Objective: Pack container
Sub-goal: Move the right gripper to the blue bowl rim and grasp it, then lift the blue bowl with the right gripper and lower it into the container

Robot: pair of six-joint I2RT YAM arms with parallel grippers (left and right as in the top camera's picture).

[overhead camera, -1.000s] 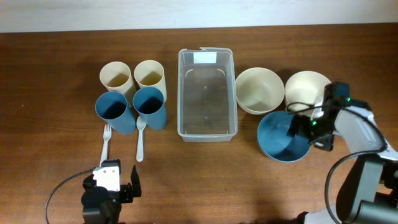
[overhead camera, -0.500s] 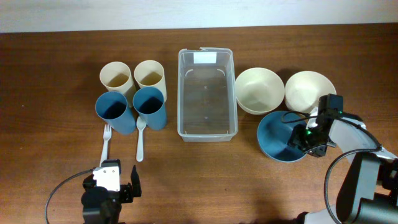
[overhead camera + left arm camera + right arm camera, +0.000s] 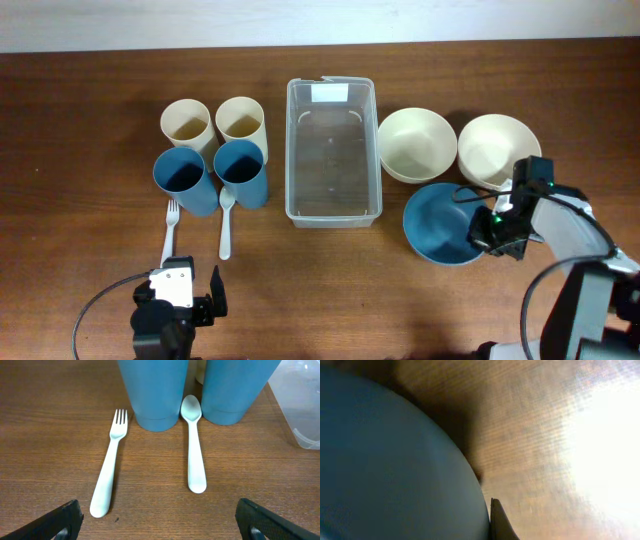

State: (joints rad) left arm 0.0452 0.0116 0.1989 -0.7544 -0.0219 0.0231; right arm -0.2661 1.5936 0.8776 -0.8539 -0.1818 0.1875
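Observation:
The clear rectangular container (image 3: 333,160) stands empty at the table's middle. To its right a blue bowl (image 3: 440,222) sits on the wood, and my right gripper (image 3: 487,236) is shut on its right rim. In the right wrist view the blue bowl (image 3: 390,460) fills the left side. One dark finger (image 3: 499,522) lies against the rim's outside; the other finger is hidden. My left gripper (image 3: 190,300) stands open low at the front left. In the left wrist view the left gripper (image 3: 160,525) is empty, just short of the fork and spoon.
Two cream bowls (image 3: 417,145) (image 3: 497,150) sit behind the blue bowl. Left of the container stand two cream cups (image 3: 186,124) (image 3: 240,121) and two blue cups (image 3: 183,178) (image 3: 241,170). In front of them lie a white fork (image 3: 109,477) and a white spoon (image 3: 194,445).
My right gripper has come down and shut on the blue bowl's right rim. The bowl has shifted a little left and toward the front. The left arm has not moved.

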